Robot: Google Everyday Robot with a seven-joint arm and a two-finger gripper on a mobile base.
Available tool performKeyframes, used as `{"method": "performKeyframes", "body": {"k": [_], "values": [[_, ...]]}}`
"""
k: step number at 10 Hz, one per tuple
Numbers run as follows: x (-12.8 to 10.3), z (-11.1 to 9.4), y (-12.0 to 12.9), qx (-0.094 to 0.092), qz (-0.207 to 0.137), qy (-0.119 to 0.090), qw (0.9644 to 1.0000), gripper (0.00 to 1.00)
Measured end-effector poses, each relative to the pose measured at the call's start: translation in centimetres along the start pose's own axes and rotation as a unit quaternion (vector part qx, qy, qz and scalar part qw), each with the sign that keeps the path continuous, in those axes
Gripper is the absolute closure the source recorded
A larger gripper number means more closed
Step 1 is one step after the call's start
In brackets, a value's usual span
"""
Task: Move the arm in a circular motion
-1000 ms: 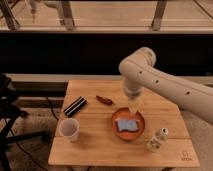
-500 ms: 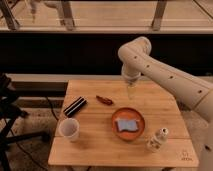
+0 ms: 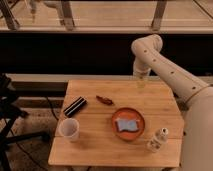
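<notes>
Dim, warm, softly blurred indoor scene: light from above brightens the wooden table [image 3: 100, 147] and the cream arm [image 3: 170, 74], whose gripper [image 3: 141, 82] shows as a pale smear over the table's far edge, while the wall [image 3: 75, 52] behind and the floor [image 3: 30, 131] lie in deep shadow.

The arm [image 3: 172, 76] is bent at a raised elbow; the gripper [image 3: 141, 83] is held open, pointed downward just below it.

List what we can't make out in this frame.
Camera view:
- cream-white tubular robot arm: base cut off by the right edge.
- open hand above the wooden table, far edge: contact unclear, too small.
- blue-grey item on the round orange plate: blurred, unidentifiable.
- dark stand: cropped at the left edge.
</notes>
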Motion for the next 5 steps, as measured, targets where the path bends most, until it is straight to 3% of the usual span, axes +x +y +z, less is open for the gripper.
{"method": "performKeyframes", "body": {"k": [2,5], "values": [[4.2,0.8,0.3,-0.007,0.041,0.003,0.9991,0.20],[12.0,1.7,2.5,-0.018,0.119,0.007,0.9927,0.20]]}}
